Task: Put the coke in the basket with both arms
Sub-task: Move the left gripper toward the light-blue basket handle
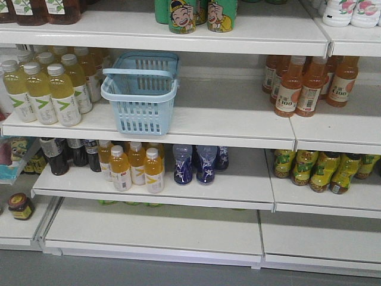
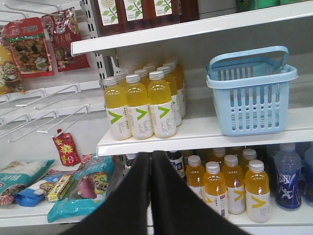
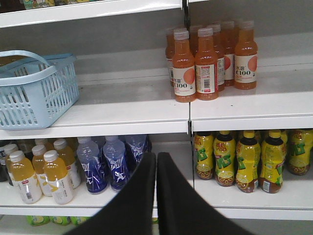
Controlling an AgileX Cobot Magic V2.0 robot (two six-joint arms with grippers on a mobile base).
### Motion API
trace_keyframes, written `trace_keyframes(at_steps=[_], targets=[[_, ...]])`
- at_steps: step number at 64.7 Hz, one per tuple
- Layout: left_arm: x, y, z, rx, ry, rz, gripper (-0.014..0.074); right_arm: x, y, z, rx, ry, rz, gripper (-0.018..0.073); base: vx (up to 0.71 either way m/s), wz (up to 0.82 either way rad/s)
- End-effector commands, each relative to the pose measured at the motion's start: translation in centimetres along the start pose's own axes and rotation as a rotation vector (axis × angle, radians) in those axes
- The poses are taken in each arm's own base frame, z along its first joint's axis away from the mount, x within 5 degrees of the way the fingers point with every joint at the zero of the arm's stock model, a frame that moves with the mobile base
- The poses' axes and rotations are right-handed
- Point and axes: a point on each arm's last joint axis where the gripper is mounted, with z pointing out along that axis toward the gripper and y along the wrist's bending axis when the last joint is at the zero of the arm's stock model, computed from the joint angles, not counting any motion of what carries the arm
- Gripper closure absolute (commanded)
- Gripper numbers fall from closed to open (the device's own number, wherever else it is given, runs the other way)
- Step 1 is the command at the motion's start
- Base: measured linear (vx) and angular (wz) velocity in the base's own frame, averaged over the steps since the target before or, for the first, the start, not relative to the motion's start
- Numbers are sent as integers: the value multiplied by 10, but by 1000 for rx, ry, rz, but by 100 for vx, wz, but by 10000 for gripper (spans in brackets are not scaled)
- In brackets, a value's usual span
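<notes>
Bottom centre of the left wrist view, my left fingers (image 2: 139,188) are black and clenched tip to tip, gripping nothing. Same spot in the right wrist view, my right fingers (image 3: 176,191) are clenched too, with only a thin seam between them and nothing gripped. Light blue basket (image 1: 141,98) sits upright on the middle white tabletop (image 1: 238,116), centre-left of the front frame. It is also at the right of the left wrist frame and at the left edge of the right wrist frame. Coke (image 1: 58,156): dark bottles in the lower left of the front frame, one level below the basket, just beside the orange-yellow bottles (image 1: 137,167). Their labels are too small to read, so I call them coke by colour only. Pale yellow bottles (image 1: 44,89) stand left of the basket on the same level, near it but apart. Orange juice bottles (image 1: 306,86) are at the right of that level, well apart from the basket. Blue bottles (image 1: 196,162) stand below the basket, right of the orange-yellow ones.
</notes>
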Motion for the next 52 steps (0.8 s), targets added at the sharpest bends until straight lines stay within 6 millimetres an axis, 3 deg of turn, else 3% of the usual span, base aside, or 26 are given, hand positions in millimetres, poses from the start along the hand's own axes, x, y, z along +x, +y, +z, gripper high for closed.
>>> trace_keyframes(at_steps=[1, 52], targets=[[-3, -3, -1, 31, -61, -3, 603, -2, 0, -1, -2, -75, -8, 564, 16, -6], [-3, -3, -1, 31, -61, -3, 603, -3, 0, -1, -2, -76, -8, 564, 14, -6]])
